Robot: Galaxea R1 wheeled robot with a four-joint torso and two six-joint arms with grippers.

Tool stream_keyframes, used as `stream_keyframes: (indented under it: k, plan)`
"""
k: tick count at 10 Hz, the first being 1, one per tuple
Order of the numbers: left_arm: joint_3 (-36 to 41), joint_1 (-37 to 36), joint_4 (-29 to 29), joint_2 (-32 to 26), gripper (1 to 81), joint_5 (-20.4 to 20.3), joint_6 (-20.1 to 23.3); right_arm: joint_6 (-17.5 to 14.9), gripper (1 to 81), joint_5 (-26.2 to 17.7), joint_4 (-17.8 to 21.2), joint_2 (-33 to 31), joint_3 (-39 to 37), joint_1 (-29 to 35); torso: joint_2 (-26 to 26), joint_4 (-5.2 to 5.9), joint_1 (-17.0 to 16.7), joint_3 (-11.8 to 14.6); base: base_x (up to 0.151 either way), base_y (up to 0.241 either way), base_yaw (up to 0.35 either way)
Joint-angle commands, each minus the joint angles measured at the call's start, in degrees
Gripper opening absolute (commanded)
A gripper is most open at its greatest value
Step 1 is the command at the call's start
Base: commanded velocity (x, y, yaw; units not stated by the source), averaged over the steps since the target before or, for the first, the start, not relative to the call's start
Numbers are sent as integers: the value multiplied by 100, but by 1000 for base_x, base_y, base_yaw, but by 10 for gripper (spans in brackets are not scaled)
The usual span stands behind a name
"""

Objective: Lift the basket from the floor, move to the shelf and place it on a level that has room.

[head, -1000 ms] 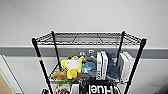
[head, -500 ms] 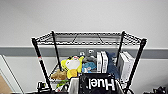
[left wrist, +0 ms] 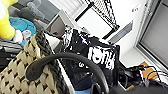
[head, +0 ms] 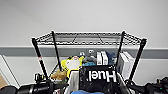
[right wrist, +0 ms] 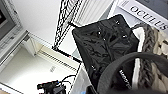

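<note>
Basket (head: 75, 83) before shelf (head: 87, 50), below top level (head: 87, 38); bag (head: 98, 77) in basket.

The shelf (head: 87, 38) is matt black wire metal. The basket (left wrist: 22, 72) is rough cream weave, holding a glossy black crinkled bag (right wrist: 105, 47).

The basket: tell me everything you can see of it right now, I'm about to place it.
The basket is woven in a cream-beige open weave with a thick dark braided rim and an arched dark handle at each end. A pale lining shows inside. It holds a black bag printed "Huel" in white, standing above the rim, with something blue beneath. In the head view it sits low in front of the shelf, below the top level, near the cluttered tier behind it.
</note>
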Motion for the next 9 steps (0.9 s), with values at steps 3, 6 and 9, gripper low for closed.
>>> stream_keyframes:
  k: [3,6,9]
  plan:
    - [290,-1566,17,-131,10,377,-753,1,10,-304,841,-288,351,1637,0,0,0,0,0,0,0]
    - [290,-2339,17,-236,10,650,-1290,1,10,-603,1192,-559,368,2233,0,0,0,0,0,0,0]
    - [465,-2849,8,-465,10,765,-1651,1,10,-866,1588,-824,456,2796,0,0,0,0,0,0,0]
